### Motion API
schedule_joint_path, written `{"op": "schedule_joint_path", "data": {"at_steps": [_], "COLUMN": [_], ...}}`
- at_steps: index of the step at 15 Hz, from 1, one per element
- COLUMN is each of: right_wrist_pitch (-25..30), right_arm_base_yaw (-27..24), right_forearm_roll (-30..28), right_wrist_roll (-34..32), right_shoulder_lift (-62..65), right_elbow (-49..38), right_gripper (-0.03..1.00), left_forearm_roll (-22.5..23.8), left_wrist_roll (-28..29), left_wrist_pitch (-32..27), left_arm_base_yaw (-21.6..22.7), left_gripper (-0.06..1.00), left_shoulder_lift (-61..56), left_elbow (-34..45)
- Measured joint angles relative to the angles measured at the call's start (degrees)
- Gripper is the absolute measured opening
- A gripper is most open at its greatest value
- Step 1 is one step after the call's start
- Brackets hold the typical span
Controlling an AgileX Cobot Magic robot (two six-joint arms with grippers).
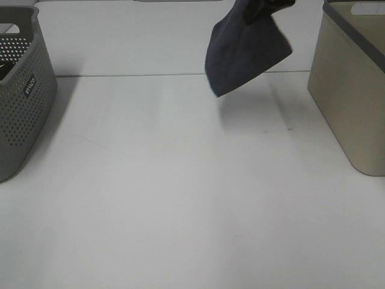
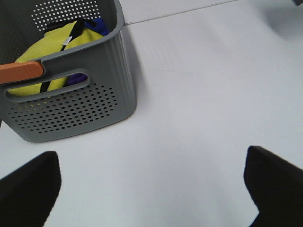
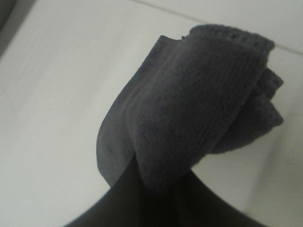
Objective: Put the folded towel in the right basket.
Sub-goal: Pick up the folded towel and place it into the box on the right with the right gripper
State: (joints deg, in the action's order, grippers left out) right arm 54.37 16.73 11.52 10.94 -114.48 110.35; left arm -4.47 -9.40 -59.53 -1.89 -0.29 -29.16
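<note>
Folded dark grey terry towel (image 1: 245, 51) hangs in the air above the white table (image 1: 180, 198) in the high view. It is pinched at its top by the right gripper (image 1: 264, 7), near the beige plastic basket with a grey rim (image 1: 349, 102) but not inside it. A grey perforated plastic basket (image 1: 24, 102) stands at the far left.

In the left wrist view the left gripper (image 2: 151, 189) is spread wide with nothing between its fingers, near the grey perforated plastic basket, which holds a yellow cloth (image 2: 52, 52).

In the right wrist view the right gripper's dark fingers (image 3: 128, 198) clench the bunched towel.
</note>
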Motion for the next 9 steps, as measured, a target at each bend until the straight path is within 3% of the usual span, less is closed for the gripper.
{"op": "schedule_joint_path", "data": {"at_steps": [3, 5, 6, 7, 9], "right_wrist_pitch": [-1.7, -2.5, -2.5, -2.6, -2.6], "right_arm_base_yaw": [-0.2, -4.4, -4.4, -11.1, -19.8], "right_forearm_roll": [-19.8, -27.9, -27.9, -26.9, -20.6], "right_wrist_roll": [-8.8, -13.8, -13.8, -14.2, -14.2], "right_shoulder_lift": [9.2, 14.1, 14.1, 15.4, 14.7], "right_elbow": [0.0, 0.0, 0.0, 0.0, 0.0], "right_gripper": [0.08, 0.08, 0.08, 0.08, 0.08], "left_forearm_roll": [0.0, 0.0, 0.0, 0.0, 0.0], "left_wrist_roll": [0.0, 0.0, 0.0, 0.0, 0.0], "left_wrist_pitch": [0.0, 0.0, 0.0, 0.0, 0.0], "left_arm_base_yaw": [0.0, 0.0, 0.0, 0.0, 0.0], "left_gripper": [0.99, 0.99, 0.99, 0.99, 0.99], "left_shoulder_lift": [0.0, 0.0, 0.0, 0.0, 0.0], "left_elbow": [0.0, 0.0, 0.0, 0.0, 0.0]}}
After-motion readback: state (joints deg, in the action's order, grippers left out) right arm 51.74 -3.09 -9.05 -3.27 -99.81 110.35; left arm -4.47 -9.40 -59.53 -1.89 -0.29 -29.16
